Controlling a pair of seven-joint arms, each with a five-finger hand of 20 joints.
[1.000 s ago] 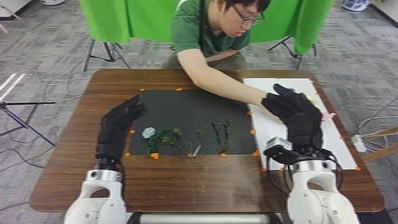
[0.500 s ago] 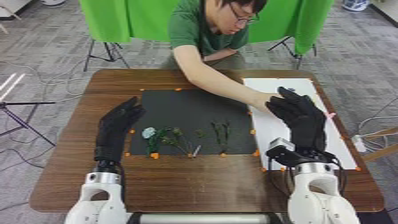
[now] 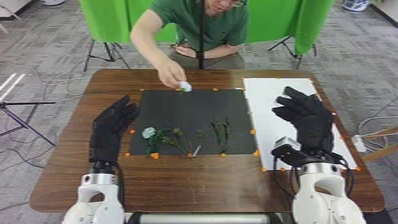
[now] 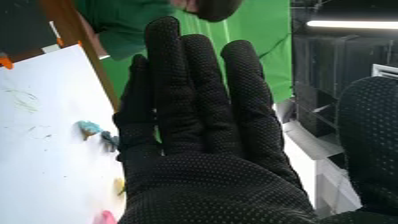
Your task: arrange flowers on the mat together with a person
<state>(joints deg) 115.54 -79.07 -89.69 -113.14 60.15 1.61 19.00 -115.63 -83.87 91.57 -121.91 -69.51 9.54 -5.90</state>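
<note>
While person (image 3: pixel 222 32) holds likely flower (image 3: pixel 186 86), left hand (image 3: pixel 114 119), right hand (image 3: pixel 305 111) outstretched, well apart from it.

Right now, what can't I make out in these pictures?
- Pink item, right wrist view: cut off by the picture's edge.
- Yellow item, same view: partly behind the right robot hand.
- White flower in the person's hand, head view: too small to tell its kind.
</note>
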